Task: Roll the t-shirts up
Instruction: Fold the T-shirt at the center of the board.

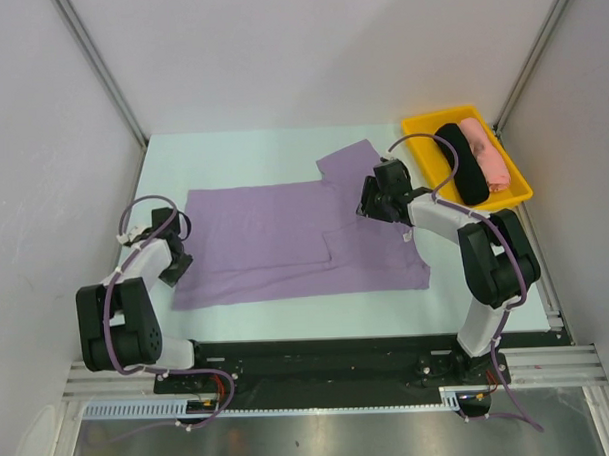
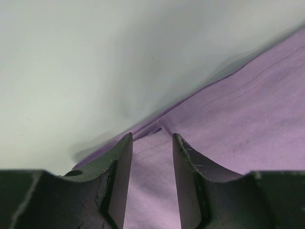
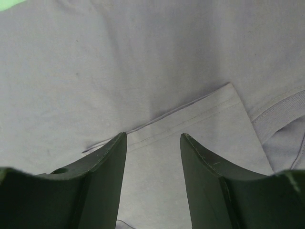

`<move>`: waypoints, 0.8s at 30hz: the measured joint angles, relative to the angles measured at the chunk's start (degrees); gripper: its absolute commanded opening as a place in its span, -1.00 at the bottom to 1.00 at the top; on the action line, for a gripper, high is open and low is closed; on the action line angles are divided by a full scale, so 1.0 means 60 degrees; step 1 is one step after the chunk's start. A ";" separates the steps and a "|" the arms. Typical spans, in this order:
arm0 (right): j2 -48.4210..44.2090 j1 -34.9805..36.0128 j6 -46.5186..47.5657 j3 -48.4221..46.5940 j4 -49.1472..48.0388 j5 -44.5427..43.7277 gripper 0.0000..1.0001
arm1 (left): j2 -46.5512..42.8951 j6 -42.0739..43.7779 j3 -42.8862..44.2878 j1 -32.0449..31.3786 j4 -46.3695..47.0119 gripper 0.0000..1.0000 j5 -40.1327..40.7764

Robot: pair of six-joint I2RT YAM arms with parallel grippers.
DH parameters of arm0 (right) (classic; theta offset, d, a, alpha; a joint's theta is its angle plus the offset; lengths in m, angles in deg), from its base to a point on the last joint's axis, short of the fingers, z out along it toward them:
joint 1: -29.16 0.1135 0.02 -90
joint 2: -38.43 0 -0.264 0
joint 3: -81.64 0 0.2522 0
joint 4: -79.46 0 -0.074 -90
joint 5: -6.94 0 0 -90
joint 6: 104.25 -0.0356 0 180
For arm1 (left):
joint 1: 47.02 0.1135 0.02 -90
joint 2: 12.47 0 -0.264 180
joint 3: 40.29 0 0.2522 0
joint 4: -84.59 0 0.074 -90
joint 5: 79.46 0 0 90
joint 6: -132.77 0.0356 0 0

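Currently left arm [image 1: 146, 260] and right arm [image 1: 439, 215] crouch over the lavender t-shirt [image 1: 285, 239], jaws parted, empty.

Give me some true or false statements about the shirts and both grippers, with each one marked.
The lavender t-shirt lies spread out on the table. True.
The yellow tray holds a black shirt and a pink shirt. True.
The left gripper is shut on the lavender t-shirt. False: it is open, at the shirt's edge.
The right gripper is over the tray. False: it is open above the lavender t-shirt.
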 measured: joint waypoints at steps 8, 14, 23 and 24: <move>0.0000 -0.0036 0.0000 0.0044 -0.0051 0.0029 0.05 | 0.0772 -0.0062 0.0197 0.0007 0.0058 -0.18 0.0087; 0.0000 -0.0055 0.0000 0.0106 -0.0069 0.0062 0.06 | 0.0867 -0.0076 0.0306 0.0004 0.0055 -0.27 0.0106; 0.0000 -0.0106 0.0000 0.0109 -0.0113 0.0062 0.05 | 0.0729 0.0106 0.0364 0.0007 0.0018 -0.47 0.0291; 0.0000 -0.0106 0.0000 0.0109 -0.0127 0.0062 0.05 | 0.0696 0.0131 0.0386 0.0007 0.0011 -0.48 0.0306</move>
